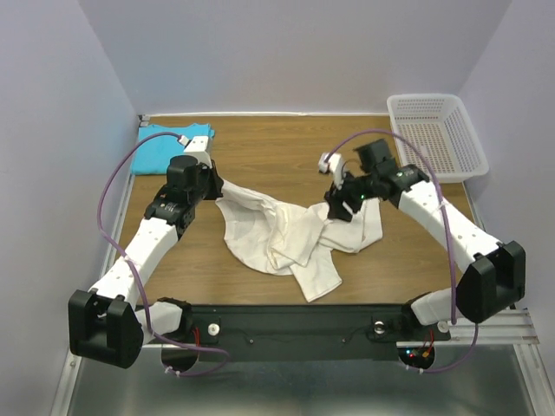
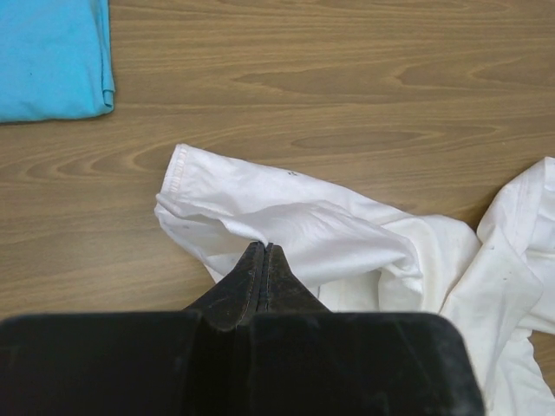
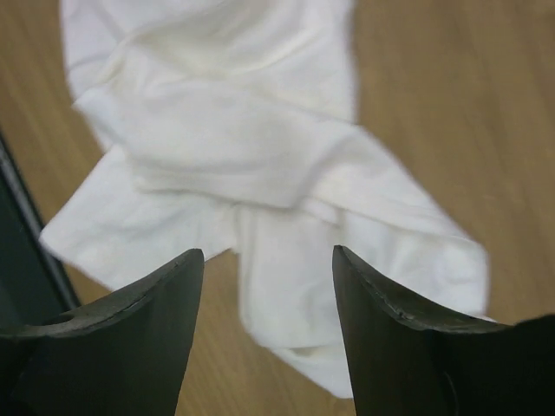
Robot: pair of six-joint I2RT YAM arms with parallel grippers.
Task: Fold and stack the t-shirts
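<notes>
Left wrist: our left fingers [image 2: 250, 279] pinched the cream shirt [image 2: 334, 227], right fingers [image 3: 143, 334] were spread. We figured grabbing its 3 o'clock edge and pulling flat.

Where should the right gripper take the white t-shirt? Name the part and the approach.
Its crumpled right-hand end, at a slant from the right. The white t-shirt lies bunched there under the open right gripper, while the left gripper pinches the opposite end, so spreading needs this side.
</notes>
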